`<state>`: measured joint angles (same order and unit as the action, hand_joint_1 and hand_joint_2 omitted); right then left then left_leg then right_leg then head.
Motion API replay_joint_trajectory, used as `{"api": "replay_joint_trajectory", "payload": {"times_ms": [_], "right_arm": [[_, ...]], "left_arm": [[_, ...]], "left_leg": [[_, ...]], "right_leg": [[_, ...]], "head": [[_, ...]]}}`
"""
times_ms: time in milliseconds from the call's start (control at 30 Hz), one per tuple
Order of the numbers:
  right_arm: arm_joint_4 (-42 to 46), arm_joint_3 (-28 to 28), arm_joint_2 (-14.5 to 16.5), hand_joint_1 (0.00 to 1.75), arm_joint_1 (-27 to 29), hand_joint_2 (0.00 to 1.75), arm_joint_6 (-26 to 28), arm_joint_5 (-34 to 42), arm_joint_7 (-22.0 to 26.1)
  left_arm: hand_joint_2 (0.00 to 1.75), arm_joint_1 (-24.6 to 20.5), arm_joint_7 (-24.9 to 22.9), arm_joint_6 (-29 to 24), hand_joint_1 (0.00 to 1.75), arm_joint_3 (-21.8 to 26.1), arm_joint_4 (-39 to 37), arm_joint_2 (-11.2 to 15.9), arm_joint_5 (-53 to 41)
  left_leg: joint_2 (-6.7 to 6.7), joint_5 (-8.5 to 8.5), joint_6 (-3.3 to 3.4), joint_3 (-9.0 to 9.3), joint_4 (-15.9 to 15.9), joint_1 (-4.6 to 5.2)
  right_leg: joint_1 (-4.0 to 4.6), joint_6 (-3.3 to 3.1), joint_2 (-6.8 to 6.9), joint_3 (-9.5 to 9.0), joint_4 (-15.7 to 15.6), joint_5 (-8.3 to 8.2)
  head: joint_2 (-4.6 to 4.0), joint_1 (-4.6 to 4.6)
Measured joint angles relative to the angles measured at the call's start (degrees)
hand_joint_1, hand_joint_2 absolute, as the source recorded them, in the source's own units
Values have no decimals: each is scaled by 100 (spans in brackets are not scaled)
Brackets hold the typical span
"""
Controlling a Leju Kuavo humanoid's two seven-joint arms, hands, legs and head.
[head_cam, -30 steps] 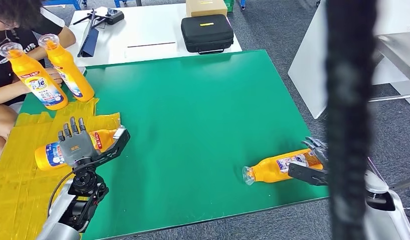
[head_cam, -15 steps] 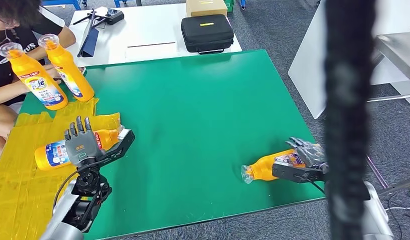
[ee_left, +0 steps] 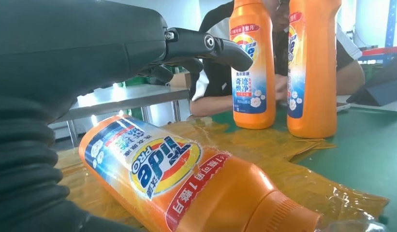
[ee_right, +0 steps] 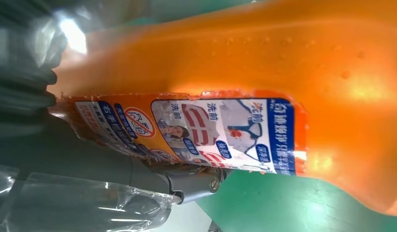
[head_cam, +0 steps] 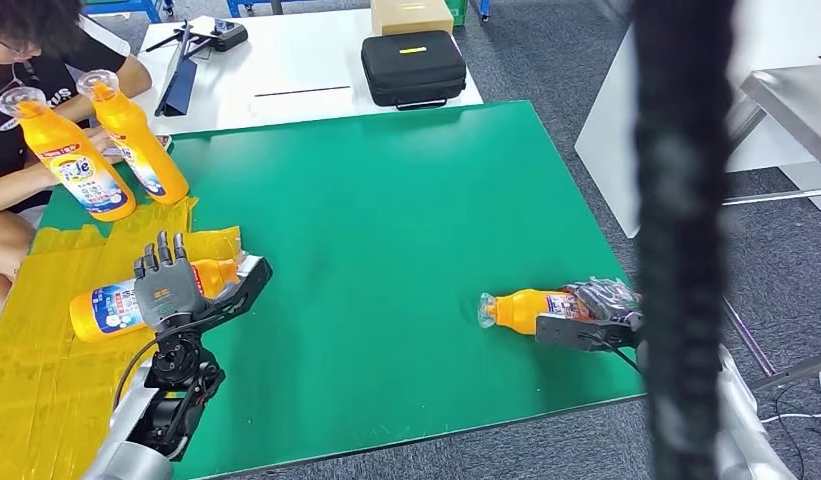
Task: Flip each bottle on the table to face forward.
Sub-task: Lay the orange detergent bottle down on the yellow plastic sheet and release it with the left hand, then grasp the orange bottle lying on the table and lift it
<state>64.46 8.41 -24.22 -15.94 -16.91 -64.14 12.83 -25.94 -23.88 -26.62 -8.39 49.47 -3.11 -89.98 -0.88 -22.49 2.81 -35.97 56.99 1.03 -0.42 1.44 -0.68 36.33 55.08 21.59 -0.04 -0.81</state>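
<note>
The right hand [head_cam: 598, 318] is clamped on the body of a lying orange bottle [head_cam: 521, 311], whose capped neck points away from the palm, along the green table [head_cam: 406, 220]. The back label faces the right wrist camera, so this bottle probably still needs turning.

The left hand [head_cam: 176, 292] hovers with fingers spread, holding nothing, just above a second lying bottle [head_cam: 104, 308] on the yellow sheet [head_cam: 36, 360]; its front label shows already.

Risks: the smooth, rounded plastic could roll or slip from the grip during the turn, and the bottle lies close to the table's near edge, so a slip could drop it.

Four bottles in all: two lying, and two upright bottles [head_cam: 81, 160] beyond the left hand, beside a seated person [head_cam: 26, 60].
</note>
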Motion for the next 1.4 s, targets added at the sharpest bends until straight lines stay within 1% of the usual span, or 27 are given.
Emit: {"api": "replay_joint_trajectory", "payload": {"times_ms": [100, 233, 567, 633, 700, 767, 833, 900, 967, 1000, 1067, 1133, 1200, 1300, 1400], "right_arm": [[-191, 70, -10, 175, -111, 175, 140, -3, -29], [-307, 116, 42, 175, -133, 175, 554, -75, -126], [-392, 136, 108, 175, -139, 175, 669, -108, -178], [-395, 135, 128, 175, -136, 175, 828, -112, -200], [-379, 111, 222, 175, -102, 175, 1211, -122, -272], [-285, 20, 442, 175, -13, 175, 1732, -71, -414], [-75, -141, 755, 175, 83, 175, 2238, 152, -489], [228, -344, 1108, 175, 141, 175, 2666, 633, -367], [544, -545, 1448, 175, 163, 175, 3062, 1246, -102], [673, -628, 1590, 175, 163, 175, 3253, 1535, 59], [863, -746, 1833, 175, 156, 175, 3620, 2088, 419], [961, -807, 2039, 175, 137, 175, 3877, 2532, 736], [997, -825, 2220, 175, 101, 175, 3996, 2791, 920], [1009, -820, 2424, 175, 48, 175, 4023, 2998, 1038], [1004, -764, 2574, 175, -15, 175, 3890, 3328, 1228]], "left_arm": [[0, 2, 87, -1, 0, 97, -1, -51, 0], [0, 42, 166, -2, 0, 213, 1, -101, 0], [0, 86, 192, -2, 0, 310, 1, -152, 0], [0, 96, 241, 9, 0, 338, 9, -163, 3], [0, 142, 483, 38, 0, 380, 55, -195, 149], [0, 232, 1041, 127, 0, 444, 172, -270, 641], [87, 336, 1786, 320, 0, 490, 359, -382, 1421], [175, 421, 2549, 663, 0, 487, 608, -505, 2400], [175, 469, 3184, 1130, 0, 424, 900, -595, 3436], [175, 479, 3402, 1353, 0, 361, 1045, -616, 3876], [175, 483, 3689, 1743, 0, 192, 1340, -631, 4602], [175, 482, 3843, 2047, 0, -9, 1620, -629, 5111], [175, 483, 3924, 2281, 0, -217, 1878, -626, 5452], [175, 495, 3956, 2534, 0, -460, 2206, -609, 5821], [175, 538, 4009, 2788, 0, -626, 2479, -559, 6257]], "left_leg": [[-2, 0, 0, 11, 0, 0], [0, -1, 0, 16, -1, 0], [1, 0, -1, 22, -1, 0], [2, 0, -1, 22, -1, 0], [2, 0, -1, 22, -1, 0], [1, 1, -2, 18, -1, 0], [0, 4, -2, 11, -1, -1], [-1, 5, -2, 6, -1, -3], [-1, 5, -3, 2, -1, -4], [-2, 5, -3, 1, -1, -4], [-2, 4, -3, -1, -1, -5], [-2, 3, -3, -3, -2, -4], [-2, 3, -3, -3, -2, -3], [-7, 4, -3, -4, -2, -2], [-8, 4, -2, -5, -2, -2]], "right_leg": [[1, 0, 0, -13, -1, 0], [1, -1, -2, -17, -1, -1], [1, 0, -6, -21, -1, -5], [1, 0, -6, -21, 0, -5], [1, 0, -6, -21, 0, -5], [1, 0, -6, -18, 0, -5], [1, 1, -5, -12, 2, -5], [2, 0, -4, -6, 3, -4], [3, 0, -4, -3, 4, -4], [3, 0, -3, -2, 4, -3], [3, -1, -3, -2, 4, -2], [2, -1, -4, -2, 4, -2], [1, -1, -4, -2, 4, -2], [0, 0, -1, -3, 3, -2], [0, 0, 0, -3, 3, -2]], "head": [[0, 1], [0, -1], [0, 0], [0, 0], [0, -1], [0, -1], [0, -2], [0, -2], [0, -2], [0, -2], [0, -1], [0, -1], [0, -1], [0, 1], [0, -1]]}}
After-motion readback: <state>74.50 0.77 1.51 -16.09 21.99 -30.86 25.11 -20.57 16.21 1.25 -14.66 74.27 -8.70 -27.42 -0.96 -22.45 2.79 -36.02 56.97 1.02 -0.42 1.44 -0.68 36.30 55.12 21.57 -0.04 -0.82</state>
